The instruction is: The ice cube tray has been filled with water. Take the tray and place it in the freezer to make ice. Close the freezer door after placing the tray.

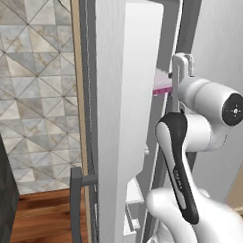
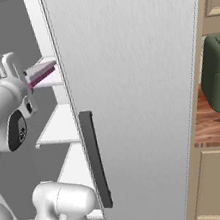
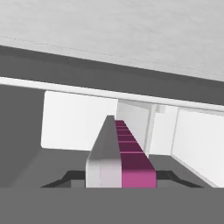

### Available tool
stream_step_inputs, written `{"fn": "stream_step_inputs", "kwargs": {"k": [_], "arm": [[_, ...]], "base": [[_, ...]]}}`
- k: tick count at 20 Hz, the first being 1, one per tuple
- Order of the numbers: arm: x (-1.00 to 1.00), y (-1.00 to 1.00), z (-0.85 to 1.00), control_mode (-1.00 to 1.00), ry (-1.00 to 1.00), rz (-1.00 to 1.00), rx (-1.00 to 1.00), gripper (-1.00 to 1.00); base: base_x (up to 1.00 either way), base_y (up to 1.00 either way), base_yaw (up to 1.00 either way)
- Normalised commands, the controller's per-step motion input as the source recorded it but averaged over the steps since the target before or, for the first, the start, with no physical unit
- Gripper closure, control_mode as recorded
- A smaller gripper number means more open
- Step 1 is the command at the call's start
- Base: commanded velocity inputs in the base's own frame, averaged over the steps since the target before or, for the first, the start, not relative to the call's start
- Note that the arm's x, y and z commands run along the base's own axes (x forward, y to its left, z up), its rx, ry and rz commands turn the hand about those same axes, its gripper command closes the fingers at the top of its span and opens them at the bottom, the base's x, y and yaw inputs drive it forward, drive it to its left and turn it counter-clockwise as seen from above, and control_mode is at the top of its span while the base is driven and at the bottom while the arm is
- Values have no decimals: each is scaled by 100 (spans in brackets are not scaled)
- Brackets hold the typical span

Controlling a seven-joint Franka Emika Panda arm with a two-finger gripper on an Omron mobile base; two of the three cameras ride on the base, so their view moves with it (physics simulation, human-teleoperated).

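The tool [image 3: 120,177] is clamped on the ice cube tray [image 3: 120,151], holding it level inside the open freezer [image 2: 59,125], above a white shelf [image 2: 59,128].

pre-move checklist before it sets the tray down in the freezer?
1. Tray in gripper: ok, it sits between the finger tips in the hand view.
2. Freezer door open: ok, arm reaches past its edge.
3. Tray inside freezer: ok, its end is among the white shelves.
4. Tray level: ok, in the base views it looks flat.
5. Shelf under tray free: cannot tell.
6. Right door shut: ok.
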Motion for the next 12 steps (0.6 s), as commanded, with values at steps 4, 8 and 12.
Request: {"fn": "stream_step_inputs", "kwargs": {"k": [4, 8, 12], "arm": [[38, 6, 0, -100, 0, 0, 0, 100], [41, 4, -4, -100, 0, 0, 0, 100], [43, 9, -12, -100, 1, 0, 0, 100]], "base": [[0, 0, 0], [0, 0, 0], [0, 0, 0]]}}
